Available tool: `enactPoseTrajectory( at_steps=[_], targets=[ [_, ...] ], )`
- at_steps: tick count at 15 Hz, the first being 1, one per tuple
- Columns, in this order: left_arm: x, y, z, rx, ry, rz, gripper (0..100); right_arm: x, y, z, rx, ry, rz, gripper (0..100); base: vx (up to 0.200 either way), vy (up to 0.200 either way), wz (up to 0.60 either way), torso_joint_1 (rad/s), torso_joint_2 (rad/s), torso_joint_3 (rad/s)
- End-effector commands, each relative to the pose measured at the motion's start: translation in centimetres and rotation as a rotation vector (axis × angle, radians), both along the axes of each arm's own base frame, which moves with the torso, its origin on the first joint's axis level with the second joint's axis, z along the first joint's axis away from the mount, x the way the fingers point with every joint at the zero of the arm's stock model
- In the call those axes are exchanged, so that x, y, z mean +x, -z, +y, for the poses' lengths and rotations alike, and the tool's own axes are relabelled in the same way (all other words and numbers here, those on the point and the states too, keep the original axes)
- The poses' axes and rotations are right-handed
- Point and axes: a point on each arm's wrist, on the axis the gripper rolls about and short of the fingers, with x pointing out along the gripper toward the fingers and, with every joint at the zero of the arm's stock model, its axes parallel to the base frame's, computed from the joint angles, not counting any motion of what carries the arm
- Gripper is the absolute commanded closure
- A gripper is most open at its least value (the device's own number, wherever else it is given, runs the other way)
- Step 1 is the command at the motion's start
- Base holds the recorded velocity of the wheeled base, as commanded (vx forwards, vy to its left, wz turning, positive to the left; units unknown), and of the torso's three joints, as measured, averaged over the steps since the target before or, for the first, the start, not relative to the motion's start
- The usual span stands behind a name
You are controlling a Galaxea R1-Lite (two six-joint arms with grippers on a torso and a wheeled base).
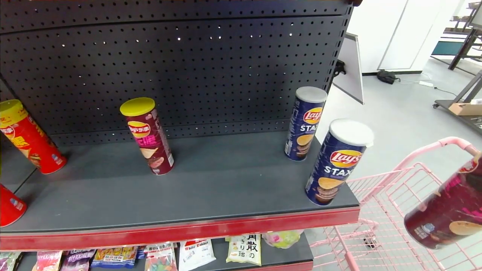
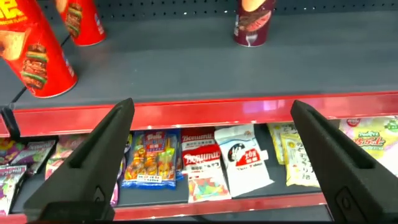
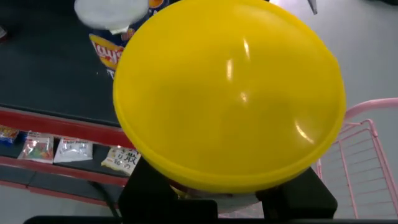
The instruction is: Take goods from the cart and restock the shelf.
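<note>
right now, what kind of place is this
Likely a shop aisle, or a mock-up of one: a pegboard shelf with chip cans, snack bags on the tier below, and a pink cart beside it.

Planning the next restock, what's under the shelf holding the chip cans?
A lower shelf with a row of snack packets at its front. The upper shelf covers its back part, so whatever lies behind the packets cannot be seen.
</note>
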Motion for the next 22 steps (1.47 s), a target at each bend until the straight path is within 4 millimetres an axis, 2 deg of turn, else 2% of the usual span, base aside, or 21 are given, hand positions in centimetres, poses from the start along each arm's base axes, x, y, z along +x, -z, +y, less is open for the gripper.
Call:
enactPoseTrajectory(
  at_steps=[1, 3, 8, 10, 11, 13, 21, 22],
  targets=[
    [0.0, 0.0, 0.0, 0.000, -0.001, 0.000, 0, -1.9, 0.9, -0.1, 0.005, 0.000, -0.035, 100, -0.200, 0.000, 0.00, 0.012, 0.00, 0.002],
    [0.0, 0.0, 0.0, 0.000, -0.001, 0.000, 0, -2.4, 1.7, -0.2, 0.003, 0.001, -0.029, 100, -0.200, 0.000, 0.00, 0.007, 0.00, -0.007],
    [0.0, 0.0, 0.0, 0.000, -0.001, 0.000, 0, -2.6, 1.4, -0.2, 0.005, -0.002, -0.052, 100, 0.000, 0.000, 0.00, 0.000, 0.00, 0.000],
    [0.0, 0.0, 0.0, 0.000, -0.001, 0.000, 0, -2.9, 1.7, -0.2, 0.008, -0.009, -0.058, 100, 0.000, 0.200, 0.00, 0.010, 0.00, 0.002],
    [0.0, 0.0, 0.0, 0.000, -0.001, 0.000, 0, -3.5, 2.1, -0.1, 0.016, -0.081, -0.063, 100, 0.000, 0.200, 0.00, -0.007, -0.01, 0.007],
    [0.0, 0.0, 0.0, 0.000, -0.001, 0.000, 0, -4.0, 2.7, 0.0, 0.019, -0.116, -0.065, 100, 0.000, 0.200, 0.00, 0.017, 0.01, 0.000],
    [0.0, 0.0, 0.0, 0.000, -0.001, 0.000, 0, -3.9, 2.8, 0.0, 0.019, -0.122, -0.057, 100, 0.000, 0.200, 0.00, 0.000, 0.00, 0.004],
    [0.0, 0.0, 0.0, 0.000, -0.001, 0.000, 0, -3.9, 2.8, 0.0, 0.019, -0.124, -0.057, 100, 0.000, 0.000, 0.00, 0.000, 0.00, 0.000]
  ],
)
